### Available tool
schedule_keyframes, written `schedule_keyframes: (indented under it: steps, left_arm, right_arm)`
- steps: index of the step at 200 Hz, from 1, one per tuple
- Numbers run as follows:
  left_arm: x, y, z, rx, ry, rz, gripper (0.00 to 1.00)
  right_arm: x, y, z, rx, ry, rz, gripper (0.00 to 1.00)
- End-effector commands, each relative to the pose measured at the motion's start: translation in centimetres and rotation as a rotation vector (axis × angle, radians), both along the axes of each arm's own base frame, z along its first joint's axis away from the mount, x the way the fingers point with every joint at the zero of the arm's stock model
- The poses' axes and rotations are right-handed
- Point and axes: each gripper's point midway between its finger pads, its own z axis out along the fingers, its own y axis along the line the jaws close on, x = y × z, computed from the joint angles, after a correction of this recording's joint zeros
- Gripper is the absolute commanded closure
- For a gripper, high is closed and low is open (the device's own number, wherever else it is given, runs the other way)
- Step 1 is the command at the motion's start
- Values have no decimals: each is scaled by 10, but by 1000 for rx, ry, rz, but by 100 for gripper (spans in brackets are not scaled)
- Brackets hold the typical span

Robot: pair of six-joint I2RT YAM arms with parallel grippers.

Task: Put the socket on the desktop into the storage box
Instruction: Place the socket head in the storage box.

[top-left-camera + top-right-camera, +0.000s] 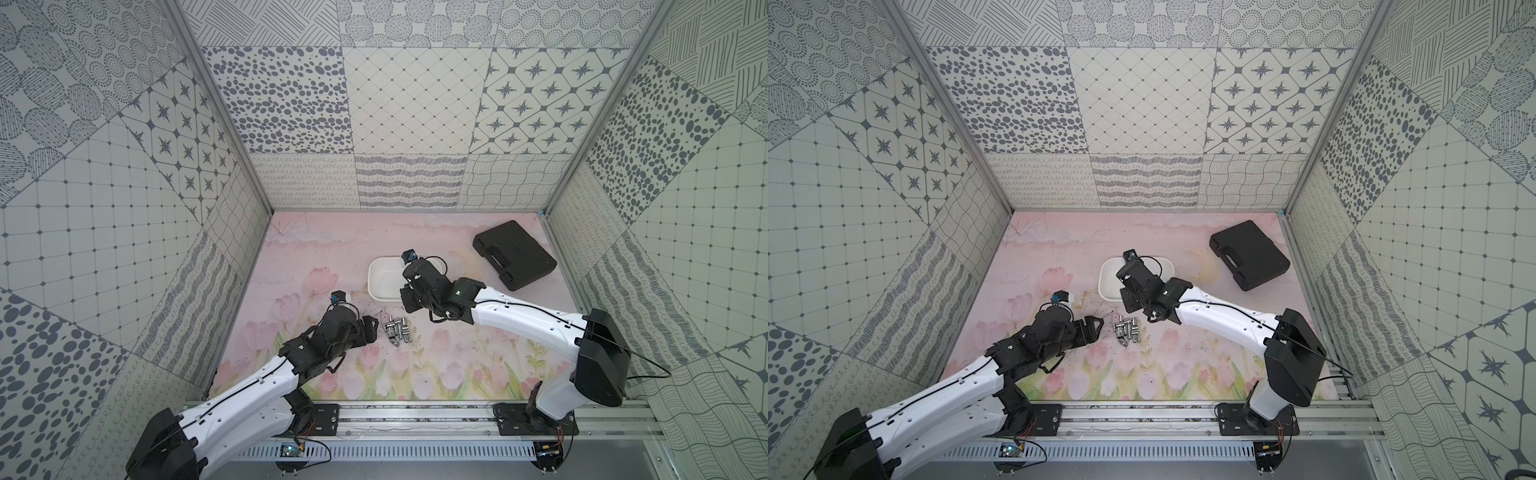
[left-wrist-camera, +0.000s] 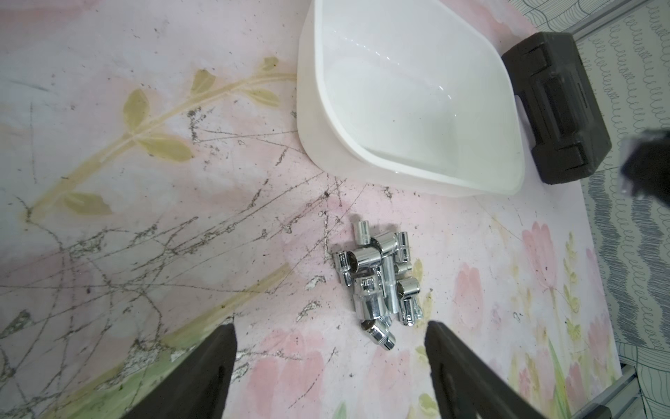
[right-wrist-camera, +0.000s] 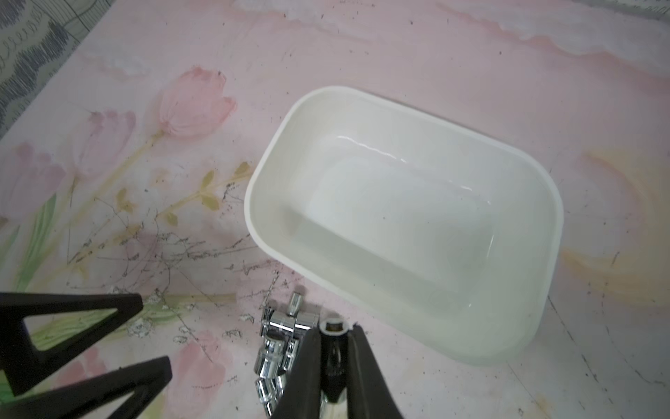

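Note:
A pile of several chrome sockets lies on the pink flowered mat, just in front of the white storage box. Nothing lies inside the box. My right gripper is shut on one socket, held end-on between the pile and the box's near wall. In both top views that gripper hangs under its wrist. My left gripper stands open beside the pile, holding nothing.
A flat black hard-shell case lies at the back right, near the right wall. Patterned walls close in the mat on three sides. The arms' metal rail runs along the front edge.

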Motion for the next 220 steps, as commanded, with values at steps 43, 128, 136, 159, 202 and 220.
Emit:
schedule_keyframes:
  steps: [43, 128, 136, 159, 202, 220]
  left_arm:
    - [0, 0, 4, 5, -10, -4, 14]
    - [0, 1, 4, 6, -9, -3, 14]
    - [0, 1, 4, 8, -10, -2, 14]
    - [0, 2, 6, 8, -15, 1, 13]
    - [1, 4, 6, 11, -21, 8, 14]
    - [1, 4, 5, 15, -18, 8, 13]
  right_arm:
    - [75, -16, -77, -83, 148, -78, 95]
    - [81, -30, -115, -168, 194, -104, 76]
    - [81, -30, -114, -168, 192, -103, 72]
    - [80, -30, -104, -155, 182, -97, 61]
    - [57, -25, -41, -124, 57, -42, 59]
    - [29, -22, -11, -136, -24, 12, 54]
